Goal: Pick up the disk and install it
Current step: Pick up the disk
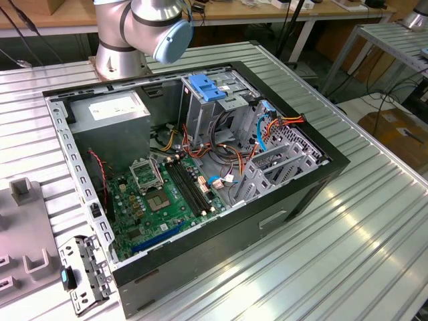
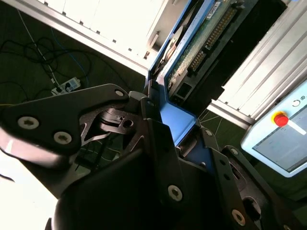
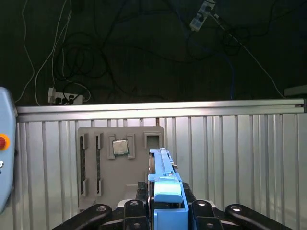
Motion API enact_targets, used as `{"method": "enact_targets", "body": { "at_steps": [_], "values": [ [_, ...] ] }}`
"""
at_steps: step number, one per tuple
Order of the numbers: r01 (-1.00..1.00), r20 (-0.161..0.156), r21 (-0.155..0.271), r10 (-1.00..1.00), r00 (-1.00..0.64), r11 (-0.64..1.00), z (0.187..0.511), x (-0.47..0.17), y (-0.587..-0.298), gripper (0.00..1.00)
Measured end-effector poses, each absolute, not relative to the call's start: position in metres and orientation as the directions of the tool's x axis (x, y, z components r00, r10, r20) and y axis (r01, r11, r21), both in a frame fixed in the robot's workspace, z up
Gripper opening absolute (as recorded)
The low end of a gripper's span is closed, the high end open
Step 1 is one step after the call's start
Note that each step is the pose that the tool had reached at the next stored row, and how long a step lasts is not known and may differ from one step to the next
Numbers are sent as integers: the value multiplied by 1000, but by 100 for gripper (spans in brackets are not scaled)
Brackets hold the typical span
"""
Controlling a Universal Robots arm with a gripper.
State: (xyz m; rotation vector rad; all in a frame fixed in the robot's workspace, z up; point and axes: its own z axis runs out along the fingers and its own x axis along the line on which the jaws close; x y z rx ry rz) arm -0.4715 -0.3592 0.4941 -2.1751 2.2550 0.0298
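Note:
The disk (image 2: 211, 33) is in my gripper (image 2: 160, 122), which is shut on its bright blue carrier frame (image 2: 175, 115). In the second wrist view the drive's green circuit board faces the camera and juts out past the black fingers (image 2: 72, 120). The first wrist view shows the disk (image 3: 165, 184) edge-on, upright between the finger links, held above the slatted table (image 3: 230, 153). In the exterior view the arm's base and elbow (image 1: 144, 27) stand behind the open computer case (image 1: 200, 167).
Inside the case are a green motherboard (image 1: 160, 197), a grey box with a white label (image 1: 114, 110), and a silver cage with a light-blue latch (image 1: 206, 87). A grey fixture tray (image 3: 120, 163) holding a chip (image 3: 120, 147) lies on the table. A pendant with a red button (image 2: 280, 120) is nearby.

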Motion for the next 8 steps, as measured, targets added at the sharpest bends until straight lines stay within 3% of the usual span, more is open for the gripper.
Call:
{"method": "enact_targets", "body": {
  "at_steps": [8],
  "values": [
    [-999, -20, 8, -999, -36, 36, 506, -470, -359, 37]
  ]
}}
